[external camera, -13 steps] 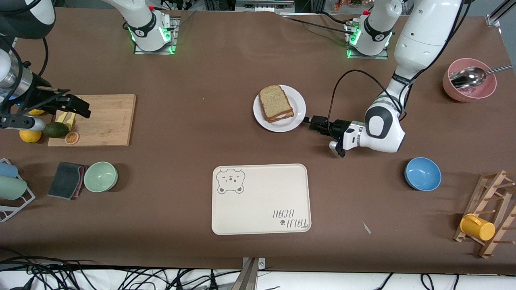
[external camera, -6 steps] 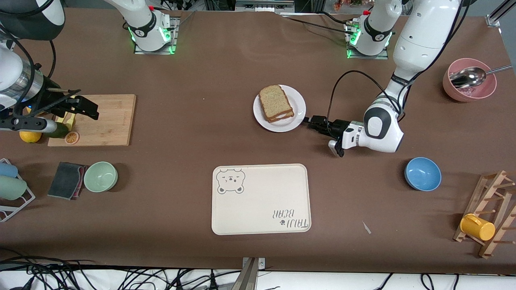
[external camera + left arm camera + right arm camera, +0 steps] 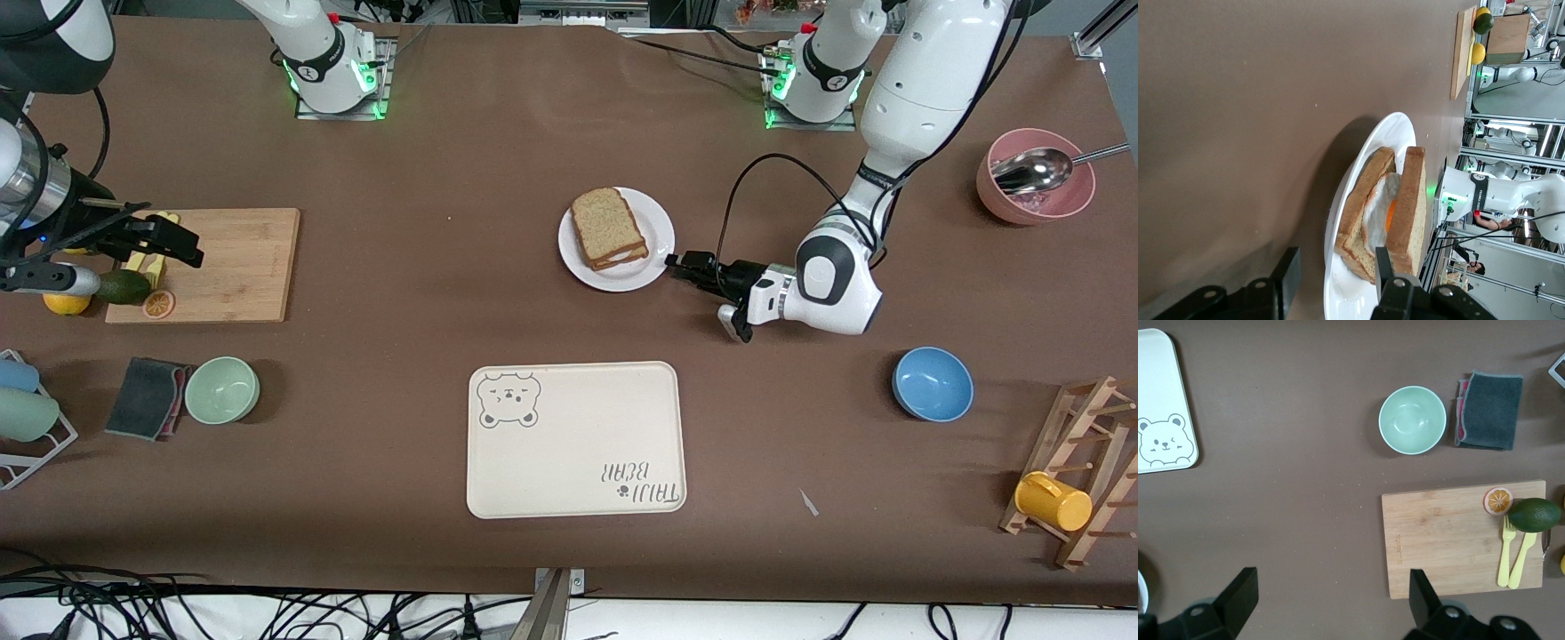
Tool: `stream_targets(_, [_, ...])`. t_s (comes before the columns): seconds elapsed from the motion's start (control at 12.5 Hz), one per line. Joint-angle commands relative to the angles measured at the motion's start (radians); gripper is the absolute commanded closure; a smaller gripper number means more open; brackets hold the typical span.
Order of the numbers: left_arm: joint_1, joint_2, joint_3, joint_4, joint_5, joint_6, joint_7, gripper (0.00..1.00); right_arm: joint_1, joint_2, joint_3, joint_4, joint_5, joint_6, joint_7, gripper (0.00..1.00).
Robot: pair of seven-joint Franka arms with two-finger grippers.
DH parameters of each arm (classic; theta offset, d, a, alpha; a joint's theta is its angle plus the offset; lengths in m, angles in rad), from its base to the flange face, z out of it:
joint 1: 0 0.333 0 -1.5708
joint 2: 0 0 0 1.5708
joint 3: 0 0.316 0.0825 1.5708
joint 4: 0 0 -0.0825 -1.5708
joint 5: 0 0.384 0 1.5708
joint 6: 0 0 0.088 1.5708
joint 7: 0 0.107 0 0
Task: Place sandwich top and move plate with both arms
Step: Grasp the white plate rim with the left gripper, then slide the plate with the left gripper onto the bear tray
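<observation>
Front view: left tool at plate rim, sandwich closed

Bench [image 3: 498, 160] carries all. Right arm waits, right tool [image 3: 164, 240] wide open and empty over the cutting board [image 3: 236, 267]. Plate [image 3: 656, 233] sits right at the left tool [image 3: 683, 264] tips, sandwich top [image 3: 606, 222] already on the egg slice on it. Left tool half open, one finger [image 3: 1383, 263] above the rim and one under, nothing gripped yet. Judgement: seat the rim deep between fingers, close firmly, keep plate level so the sandwich top won't slide.

Sandwich top [image 3: 606, 226] on plate [image 3: 656, 233]
</observation>
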Motion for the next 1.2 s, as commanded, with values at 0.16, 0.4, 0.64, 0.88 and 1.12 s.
stream_targets(0.16, [-0.02,0.017,0.003,-0.01,-0.038,0.024,0.051,0.52,-0.117,-0.035,0.12,-0.046,-0.013,0.009,0.013,0.0])
stream_targets(0.4, [-0.023,0.029,-0.017,-0.01,-0.081,0.032,0.068,0.61,-0.108,-0.026,0.122,-0.046,-0.013,0.012,0.018,0.0])
stream_targets(0.64, [-0.03,0.029,-0.016,-0.01,-0.08,0.034,0.077,0.82,-0.099,-0.02,0.122,-0.044,-0.014,0.015,0.018,0.0])
stream_targets(0.88, [-0.029,0.031,-0.016,-0.01,-0.077,0.034,0.077,1.0,-0.097,-0.022,0.122,-0.041,-0.013,0.009,0.018,0.0])
stream_targets(1.12, [-0.027,0.029,-0.016,-0.01,-0.075,0.034,0.077,1.0,-0.097,-0.02,0.122,-0.035,-0.01,0.007,0.012,0.0])
